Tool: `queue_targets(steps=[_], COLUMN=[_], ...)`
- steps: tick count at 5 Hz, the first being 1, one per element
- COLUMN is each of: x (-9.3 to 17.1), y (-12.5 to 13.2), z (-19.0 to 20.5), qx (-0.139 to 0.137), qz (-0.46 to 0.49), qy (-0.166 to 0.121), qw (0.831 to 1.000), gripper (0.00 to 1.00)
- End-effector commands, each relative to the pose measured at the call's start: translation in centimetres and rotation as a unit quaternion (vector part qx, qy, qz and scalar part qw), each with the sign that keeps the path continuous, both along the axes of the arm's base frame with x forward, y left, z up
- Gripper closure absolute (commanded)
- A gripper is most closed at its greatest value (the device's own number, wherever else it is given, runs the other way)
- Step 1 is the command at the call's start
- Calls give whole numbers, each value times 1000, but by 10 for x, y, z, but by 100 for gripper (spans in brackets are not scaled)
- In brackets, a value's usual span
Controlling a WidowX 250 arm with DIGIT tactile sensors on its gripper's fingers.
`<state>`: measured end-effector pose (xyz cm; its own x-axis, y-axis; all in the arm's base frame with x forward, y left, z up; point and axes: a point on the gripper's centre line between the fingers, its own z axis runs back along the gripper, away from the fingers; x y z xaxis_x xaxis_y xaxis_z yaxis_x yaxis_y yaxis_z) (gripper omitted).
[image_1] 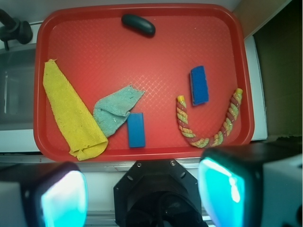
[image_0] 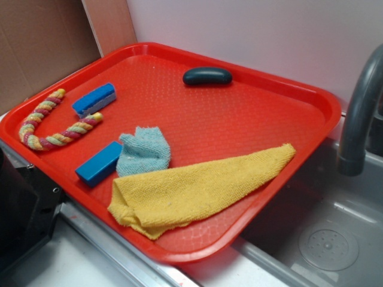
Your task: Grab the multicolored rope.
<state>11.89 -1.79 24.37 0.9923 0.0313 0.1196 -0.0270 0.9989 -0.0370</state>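
Rope: multicolored rope (image_1: pixel 208 124) lies in a U near the red tray (image_1: pixel 142 52) edge, untouched.
Handling: looks soft, light, thick enough to pinch; I'd take one straight arm.
Neighbours: a blue block (image_1: pixel 199 85) sits inside the U, closest obstacle; second blue block (image_1: pixel 136 129), teal cloth (image_1: pixel 115 109), yellow towel (image_1: pixel 71 113) well apart.
End effector (image_1: pixel 142 194): wide, empty, above the tray edge.

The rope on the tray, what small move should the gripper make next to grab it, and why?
Probably shift the gripper sideways until it is over the rope, then descend. In the wrist view the open fingers sit high above the tray and the rope lies off to the right of centre, curved around a blue block.
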Motion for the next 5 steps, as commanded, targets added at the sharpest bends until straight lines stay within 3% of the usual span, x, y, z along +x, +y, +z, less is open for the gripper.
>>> queue_targets(steps=[1, 2, 3, 4, 5], x=[0, 3, 10, 21, 26], y=[0, 43, 68, 75, 79], z=[0, -49, -89, -140, -185], qx=[0, 7, 6, -29, -38], qz=[0, 63, 90, 86, 37], qy=[0, 21, 1, 7, 28], qw=[1000, 998, 996, 996, 998], gripper=[0, 0, 0, 0, 0])
